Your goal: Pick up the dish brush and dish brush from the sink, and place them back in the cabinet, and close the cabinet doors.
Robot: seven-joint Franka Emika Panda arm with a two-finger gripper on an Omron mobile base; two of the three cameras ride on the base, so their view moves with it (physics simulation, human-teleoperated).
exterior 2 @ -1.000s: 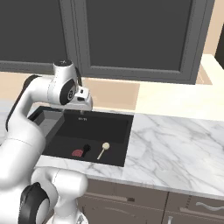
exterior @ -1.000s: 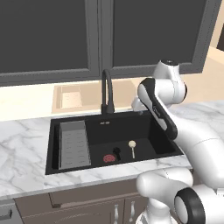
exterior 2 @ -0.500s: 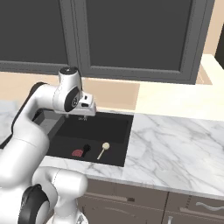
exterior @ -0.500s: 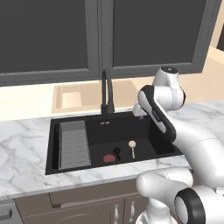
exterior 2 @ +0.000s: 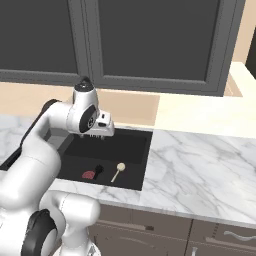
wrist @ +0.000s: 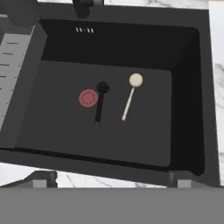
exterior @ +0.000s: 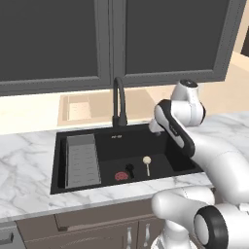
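We hold our claw [exterior 2: 98, 134] above the sink [wrist: 188, 100], its jaws spread wide and gripping nothing. Directly below it on the basin floor lie the black dish brush [wrist: 100, 101] and the cream dish brush [wrist: 130, 99], side by side but apart, the black one's head just beside the red drain [wrist: 88, 98]

I am standing in a home kitchen. I am looking down into a black sink [exterior: 160, 146] set in a white marble table [exterior 2: 200, 165], with a black arched faucet [exterior: 118, 99] rising behind it. A grey ribbed rack [exterior: 81, 160] is sitting in the basin, and two dish brushes [wrist: 116, 100] are lying beside a red drain [wrist: 88, 98]. Dark wall cabinets [exterior: 112, 39] are hanging above, and drawers [exterior 2: 150, 230] are running below the table.
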